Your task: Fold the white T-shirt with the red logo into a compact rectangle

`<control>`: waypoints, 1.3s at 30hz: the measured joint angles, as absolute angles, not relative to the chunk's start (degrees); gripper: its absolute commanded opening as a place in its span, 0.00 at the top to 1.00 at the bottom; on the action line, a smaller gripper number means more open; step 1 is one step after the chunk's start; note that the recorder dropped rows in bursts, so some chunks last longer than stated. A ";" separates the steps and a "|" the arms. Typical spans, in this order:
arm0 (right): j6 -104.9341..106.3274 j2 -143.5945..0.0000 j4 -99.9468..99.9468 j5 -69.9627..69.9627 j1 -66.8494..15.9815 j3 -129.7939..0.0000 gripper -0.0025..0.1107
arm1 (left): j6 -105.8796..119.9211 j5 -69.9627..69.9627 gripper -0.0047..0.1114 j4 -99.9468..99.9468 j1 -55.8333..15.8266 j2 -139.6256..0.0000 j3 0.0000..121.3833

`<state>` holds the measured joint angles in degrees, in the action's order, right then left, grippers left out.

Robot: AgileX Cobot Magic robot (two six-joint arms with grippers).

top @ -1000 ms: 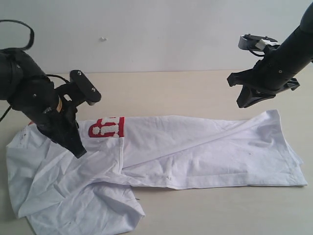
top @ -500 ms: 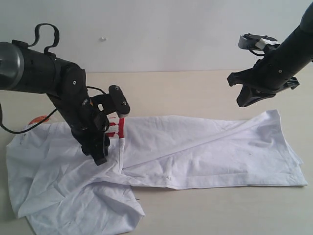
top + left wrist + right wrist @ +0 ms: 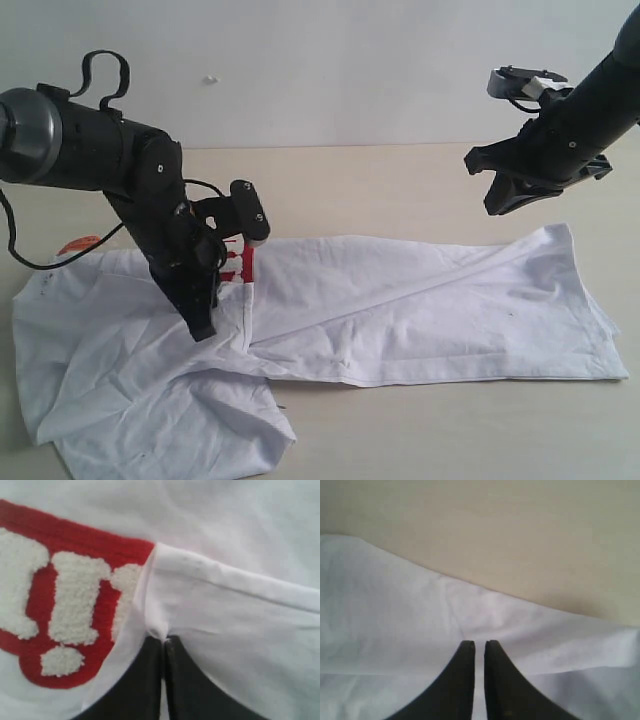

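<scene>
The white T-shirt [image 3: 420, 310] lies spread across the table, partly folded lengthwise, with its left part crumpled. Only a small piece of the red logo [image 3: 243, 262] shows beside the fold edge. My left gripper [image 3: 203, 328] points down at that edge. In the left wrist view, the left gripper [image 3: 164, 640] is shut on a pinch of white fabric right beside the red logo [image 3: 75, 605]. My right gripper [image 3: 497, 208] hangs shut above the shirt's right end. In the right wrist view, the right gripper [image 3: 479, 643] holds nothing, with the shirt [image 3: 395, 605] below it.
An orange neck tag [image 3: 78, 243] peeks out at the shirt's far left. The beige table [image 3: 400, 180] runs bare behind the shirt up to a white wall. A black cable loops off the left arm.
My left arm has swung right from the shirt's left part to the fold edge by the logo, and its jaws have closed on the cloth. The right arm has stayed put.
</scene>
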<state>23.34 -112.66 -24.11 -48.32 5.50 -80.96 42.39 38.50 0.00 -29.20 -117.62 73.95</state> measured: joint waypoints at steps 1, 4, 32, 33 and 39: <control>23.34 -112.66 -24.11 -48.32 5.50 -80.96 0.90 | 42.49 38.57 0.96 0.00 -29.20 -117.36 73.95; 23.34 -112.66 -24.11 -48.32 5.50 -80.96 0.90 | 43.02 38.77 0.96 0.00 -29.20 -115.50 74.08; 23.34 -112.66 -24.11 -48.32 5.50 -80.96 0.90 | 53.95 34.77 0.36 -8.11 -38.41 -114.45 75.07; 23.34 -112.66 -24.11 -48.32 5.50 -80.96 0.90 | 52.95 34.07 0.37 -8.28 -38.41 -114.45 75.07; 23.34 -112.66 -24.11 -48.32 5.50 -80.96 0.90 | 47.38 32.66 0.42 -9.17 -38.41 -114.45 75.07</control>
